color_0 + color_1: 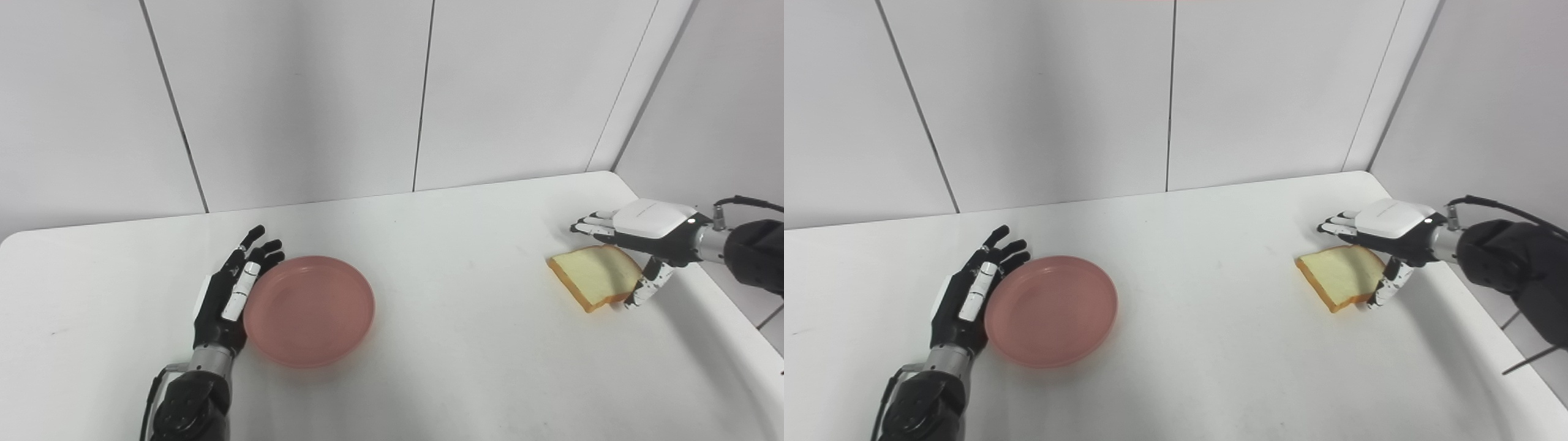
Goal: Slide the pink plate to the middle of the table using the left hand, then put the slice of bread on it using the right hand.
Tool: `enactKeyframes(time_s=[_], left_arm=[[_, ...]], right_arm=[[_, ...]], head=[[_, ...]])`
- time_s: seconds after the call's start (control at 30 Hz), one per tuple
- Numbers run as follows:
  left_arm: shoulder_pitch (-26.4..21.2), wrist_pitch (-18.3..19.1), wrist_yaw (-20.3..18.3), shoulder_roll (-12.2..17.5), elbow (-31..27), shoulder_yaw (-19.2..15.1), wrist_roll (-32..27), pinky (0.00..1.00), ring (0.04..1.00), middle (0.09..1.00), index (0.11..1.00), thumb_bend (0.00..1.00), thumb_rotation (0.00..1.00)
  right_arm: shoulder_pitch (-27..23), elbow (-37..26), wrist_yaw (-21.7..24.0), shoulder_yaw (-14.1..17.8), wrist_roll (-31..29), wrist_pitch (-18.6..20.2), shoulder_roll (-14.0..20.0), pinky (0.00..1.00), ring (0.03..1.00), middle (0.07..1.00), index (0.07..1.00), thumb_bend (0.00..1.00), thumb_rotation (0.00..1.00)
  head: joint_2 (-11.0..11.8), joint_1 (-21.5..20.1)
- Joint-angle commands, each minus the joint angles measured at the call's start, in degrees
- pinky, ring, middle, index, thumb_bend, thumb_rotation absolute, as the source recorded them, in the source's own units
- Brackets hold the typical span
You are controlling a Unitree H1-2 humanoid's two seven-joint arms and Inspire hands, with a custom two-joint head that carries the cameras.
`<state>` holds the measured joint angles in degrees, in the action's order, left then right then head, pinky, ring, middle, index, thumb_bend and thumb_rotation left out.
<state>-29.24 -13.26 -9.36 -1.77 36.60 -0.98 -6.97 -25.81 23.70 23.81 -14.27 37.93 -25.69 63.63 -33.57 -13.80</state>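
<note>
Left eye view: plate push underway, bread not lifted yet.
My left hand (229, 294) is flat, fingers spread, edge against the round pink plastic plate (309, 310), which sits left of centre on the white table (441, 343). Farther right, my right hand (643, 242) hovers spread over the crusted slice of white bread (594, 275), thumb at its near edge, no grip.

No text, label, brand, number or sign is legible anywhere in either view. The white back cover of my right hand (649, 228) carries a faint grey line of print, too small and blurred to read.
</note>
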Motion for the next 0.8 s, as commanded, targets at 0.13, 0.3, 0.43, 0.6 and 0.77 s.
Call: enactKeyframes(time_s=[0.13,0.3,0.43,0.6,0.77], left_arm=[[3.13,2.72,-0.02,0.19,2.1,0.12,0.0,0.83,0.785,0.788,0.848,0.78,0.69],[3.12,2.98,-0.17,0.15,2.12,0.01,-0.23,0.83,0.78,0.781,0.841,0.78,0.68],[3.02,2.5,-0.43,0.31,2.4,0.13,-0.12,0.83,0.784,0.784,0.846,0.79,0.69],[3.17,2.84,-0.4,0.28,1.9,0.14,-0.08,0.84,0.784,0.779,0.844,0.78,0.69],[3.16,3.17,-0.63,0.44,1.59,0.18,-0.22,0.84,0.78,0.776,0.841,0.79,0.69]], right_arm=[[-1.74,-2.14,1.74,1.93,-0.63,1.46,2.37,0.94,1.0,1.0,1.0,1.0,0.35],[-2.06,-1.08,1.64,1.96,-0.3,0.65,1.79,0.94,1.0,1.0,1.0,1.0,0.36],[-2.23,-0.43,1.65,1.94,-0.35,0.99,1.22,0.9,1.0,1.0,1.0,1.0,0.36],[-3.03,1.1,1.75,1.81,-0.61,1.56,-0.48,0.91,1.0,1.0,1.0,1.0,0.39],[-4.75,3.78,0.06,0.87,1.39,0.22,-2.01,0.96,0.989,1.0,1.0,1.0,0.37]], head=[[-0.22,0.07],[-0.22,0.07],[-0.22,0.07],[-0.47,0.6],[-0.6,0.79]])
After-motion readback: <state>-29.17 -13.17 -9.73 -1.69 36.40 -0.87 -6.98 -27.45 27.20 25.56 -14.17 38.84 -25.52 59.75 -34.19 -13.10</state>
